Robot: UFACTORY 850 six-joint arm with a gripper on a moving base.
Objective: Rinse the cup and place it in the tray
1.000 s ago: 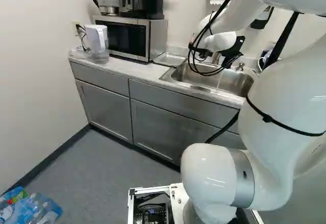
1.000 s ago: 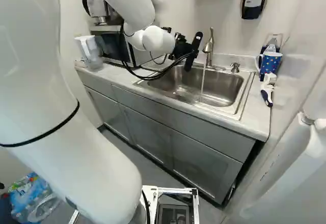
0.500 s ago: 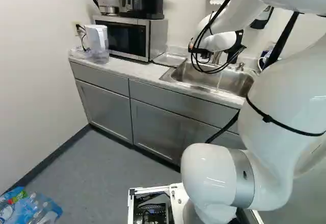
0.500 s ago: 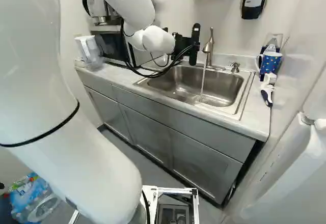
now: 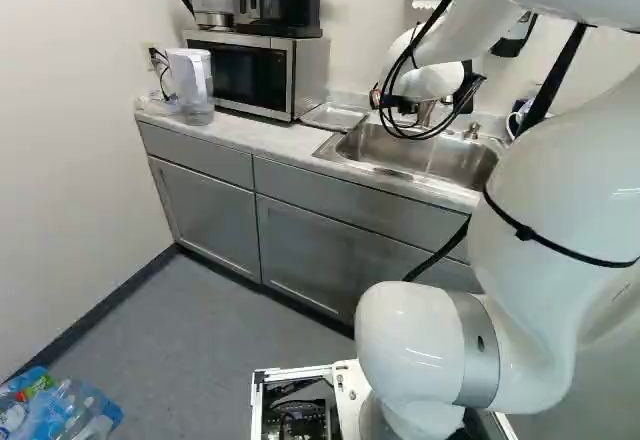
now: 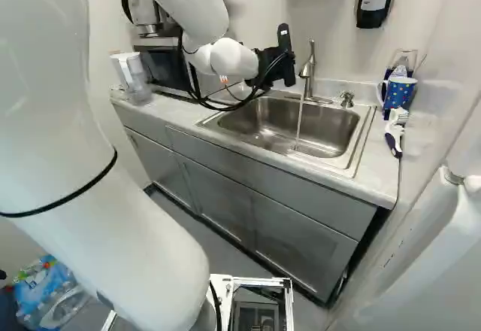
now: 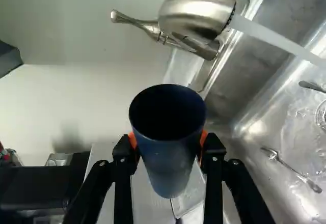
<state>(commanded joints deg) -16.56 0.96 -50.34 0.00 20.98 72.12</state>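
Note:
In the right base view the gripper (image 6: 224,80) shows mostly as a bit of orange behind the white wrist, beside the sink's left end. The wrist view has the gripper (image 7: 168,145) shut on a dark blue cup (image 7: 170,168), one orange pad against each side. The cup's dark open mouth faces that camera; its inside is too dark to read. Water (image 6: 299,124) runs from the faucet (image 6: 309,68) into the sink (image 6: 331,139), clear of the cup. A shallow metal tray (image 5: 333,117) lies on the counter between microwave and sink.
A microwave (image 5: 255,75) and a clear pitcher (image 5: 190,80) stand on the counter (image 5: 240,136). Right of the sink are a dotted blue mug (image 6: 398,92) and a brush (image 6: 393,139). Utensils (image 7: 290,168) lie in the sink. The wall is close behind the faucet.
The wrist has turned: its black mount has swung up and a little leftward in the right base view, and orange has come into sight beside the wrist. The base has not moved.

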